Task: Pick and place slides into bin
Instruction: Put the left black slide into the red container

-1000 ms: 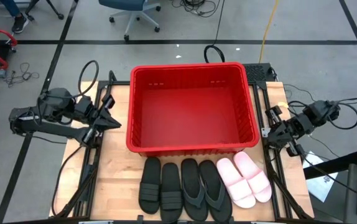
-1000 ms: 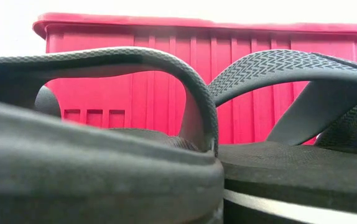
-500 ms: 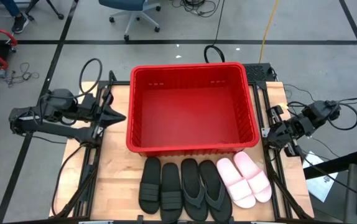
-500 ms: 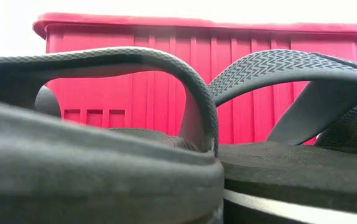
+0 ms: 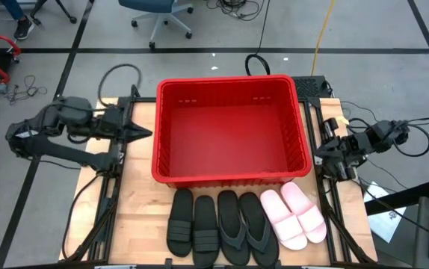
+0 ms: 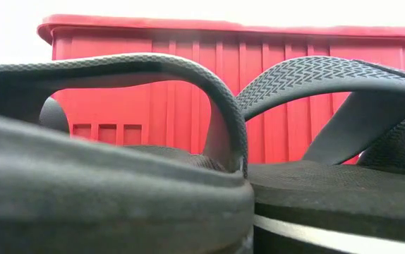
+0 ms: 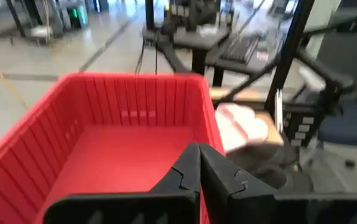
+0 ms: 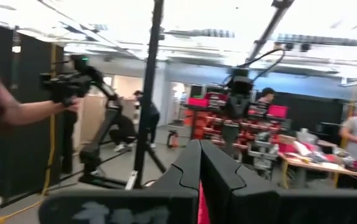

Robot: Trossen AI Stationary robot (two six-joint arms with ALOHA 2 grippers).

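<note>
Slides (image 5: 244, 217) well apart from left gripper (image 5: 144, 134)

No readable text, label, brand or number anywhere (background signage too blurred).

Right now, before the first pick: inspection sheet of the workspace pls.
Surface: wooden table, bare wood beside the sandals.
Job's things: red bin holds no sandals. All six slides lie in a row in front of it: two black wide-strap slides, two black flip-flops, two pink slides.
Clutter: nothing seen on the table.
Grippers: left gripper shut, just off the bin's left wall, holding nothing. Right gripper shut, off the bin's right wall, holding nothing.
Cables: black loops behind the left arm and behind the bin; yellow cable on the floor.
Surroundings: office chair behind the table; people in the room in the right wrist view.
</note>
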